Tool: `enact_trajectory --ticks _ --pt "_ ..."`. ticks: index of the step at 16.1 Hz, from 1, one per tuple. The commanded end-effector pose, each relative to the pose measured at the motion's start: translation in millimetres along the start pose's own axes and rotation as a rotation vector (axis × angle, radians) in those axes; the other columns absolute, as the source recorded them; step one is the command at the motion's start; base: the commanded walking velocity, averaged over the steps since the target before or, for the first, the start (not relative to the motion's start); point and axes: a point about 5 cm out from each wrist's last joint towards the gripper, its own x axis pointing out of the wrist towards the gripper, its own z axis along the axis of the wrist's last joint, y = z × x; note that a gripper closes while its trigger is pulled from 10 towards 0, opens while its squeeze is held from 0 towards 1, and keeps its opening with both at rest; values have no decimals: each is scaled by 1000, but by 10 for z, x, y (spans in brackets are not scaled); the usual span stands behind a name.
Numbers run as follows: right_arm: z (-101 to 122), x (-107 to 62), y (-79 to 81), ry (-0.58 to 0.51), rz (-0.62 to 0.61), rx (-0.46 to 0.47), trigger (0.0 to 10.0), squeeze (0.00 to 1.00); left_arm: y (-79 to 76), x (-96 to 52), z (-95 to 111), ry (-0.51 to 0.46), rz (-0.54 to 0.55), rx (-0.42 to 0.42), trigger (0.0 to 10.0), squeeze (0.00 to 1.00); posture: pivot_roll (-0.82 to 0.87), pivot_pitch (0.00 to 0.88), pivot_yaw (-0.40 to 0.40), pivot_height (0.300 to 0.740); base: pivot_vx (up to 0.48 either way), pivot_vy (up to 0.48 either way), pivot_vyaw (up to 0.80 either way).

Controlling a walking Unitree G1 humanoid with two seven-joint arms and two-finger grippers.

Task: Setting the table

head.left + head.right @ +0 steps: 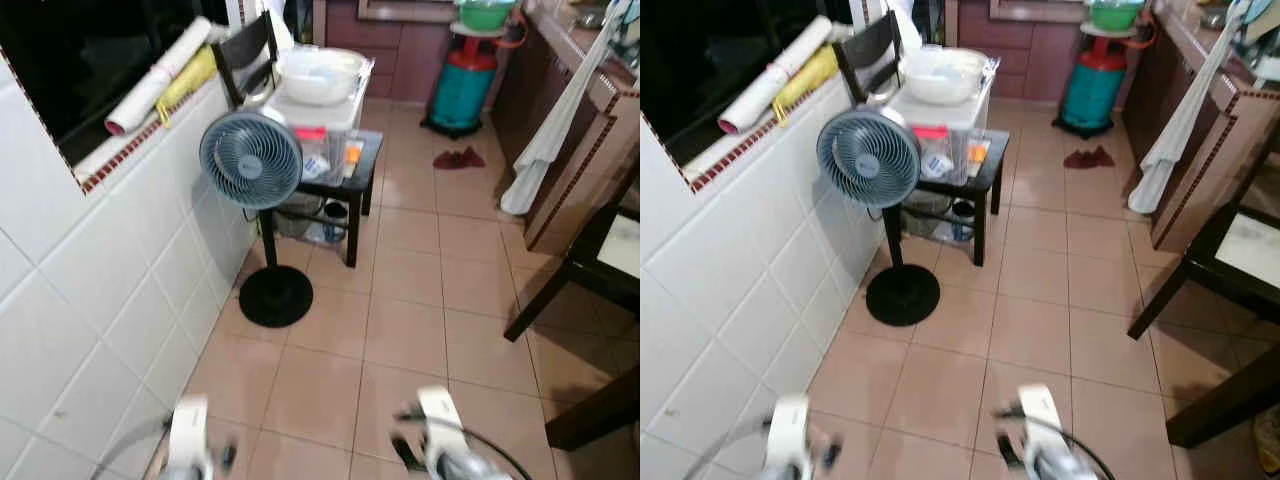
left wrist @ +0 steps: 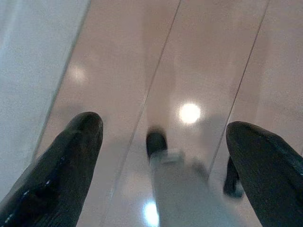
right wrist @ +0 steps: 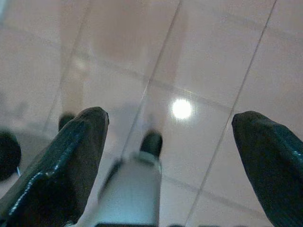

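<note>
Still the approach step, by the look of it: nothing carried, only pink tiled floor (image 1: 400,330) ahead, with a white tiled wall (image 1: 90,300) along the left. Against that wall, a small dark chair, its seat crowded: a clear storage box (image 1: 315,115) across the back edge with a white bowl (image 1: 320,72) on its lid, likely the tableware wanted, and small containers (image 1: 335,160) along the front edge. Just before the near left corner, a standing fan (image 1: 250,160) on the floor. Next move probably calls for walking closer, skirting the fan, then lifting an arm. Low in the head views, left gripper (image 1: 195,450) and right gripper (image 1: 425,440), blurred. Wrist views add what those lack: left fingers (image 2: 61,165) wide apart, right fingers (image 3: 66,161) likewise, jaws empty over glossy tile.
</note>
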Motion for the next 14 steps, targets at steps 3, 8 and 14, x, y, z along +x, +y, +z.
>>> enact_trajectory --ticks 3,8,14 --pt "48 18 96 -15 32 -13 10000 0 0 10 103 -28 -9 1 10000 0 -57 0 6 740 0 0 0" --pt "478 32 94 -174 41 31 10000 0 0 6 558 -226 -37 17 10000 0 -71 0 13 740 0 0 0" --pt "1268 -128 -75 -514 54 -4 10000 0 37 -108 1283 -454 -132 99 10000 0 -70 0 -4 740 0 0 0"
